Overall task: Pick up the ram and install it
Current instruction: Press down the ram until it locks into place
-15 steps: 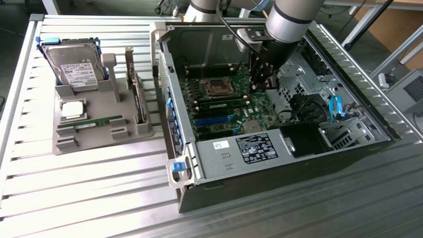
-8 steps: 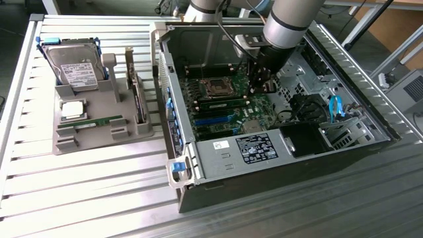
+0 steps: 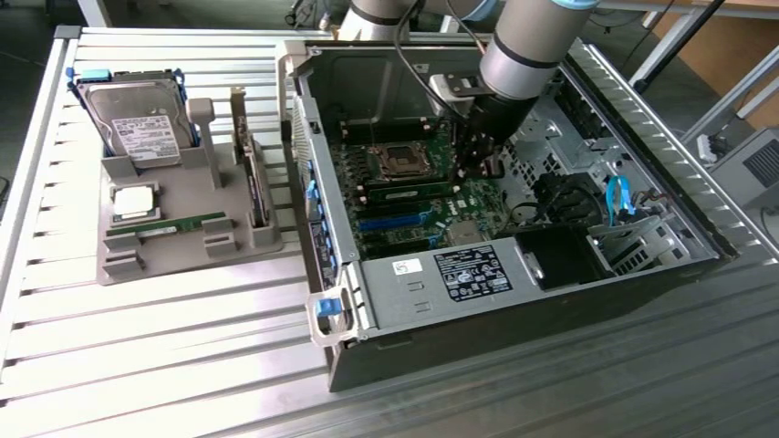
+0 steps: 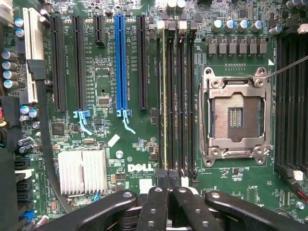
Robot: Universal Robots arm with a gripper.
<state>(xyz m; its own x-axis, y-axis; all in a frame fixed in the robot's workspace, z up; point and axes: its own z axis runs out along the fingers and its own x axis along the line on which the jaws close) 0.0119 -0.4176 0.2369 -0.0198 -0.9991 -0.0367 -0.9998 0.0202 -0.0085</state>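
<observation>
Open computer case on a slatted metal surface, with a grey holder beside it, on the exterior view's left.

Holder contents: hard drive, square processor chip, and one green ram standing on its long side near the front edge.

Motherboard: a second ram stick is seated in a slot beside the empty processor socket, seen edge-on in the wrist view.

Arm: reaches down into the case.

Claw: fingers fully closed, tips together at one end of the seated stick, which they appear to touch; no stick clamped between them.
</observation>
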